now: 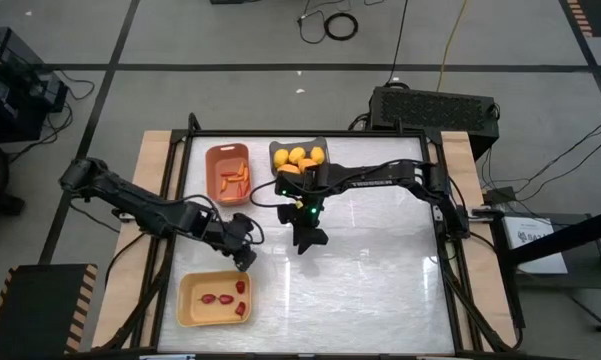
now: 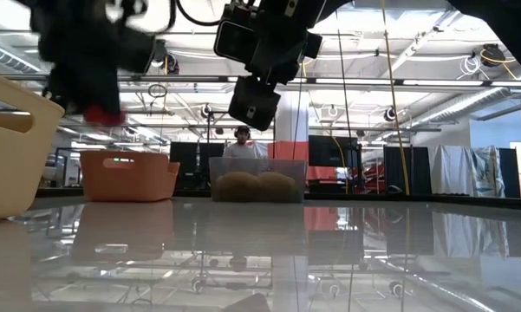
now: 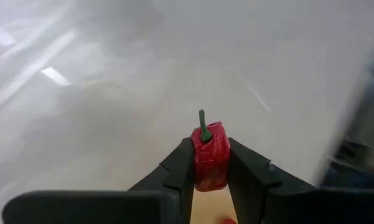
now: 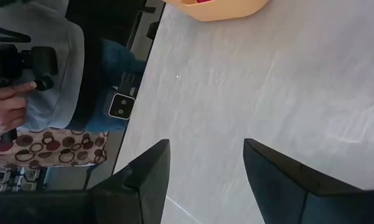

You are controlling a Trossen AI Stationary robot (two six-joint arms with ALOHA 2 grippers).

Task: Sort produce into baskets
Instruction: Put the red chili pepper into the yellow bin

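Produce is nearly sorted: the left gripper (image 3: 210, 165) pinches one last red piece (image 3: 210, 154) above the pale yellow basket (image 1: 188, 303); the right gripper (image 4: 205, 168) waits spread.

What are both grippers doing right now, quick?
Left gripper: shut on a red piece, near the yellow bin.
Right gripper: open, empty, mid-table.

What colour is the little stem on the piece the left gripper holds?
Green, on a red piece; the left wrist view shows it best.
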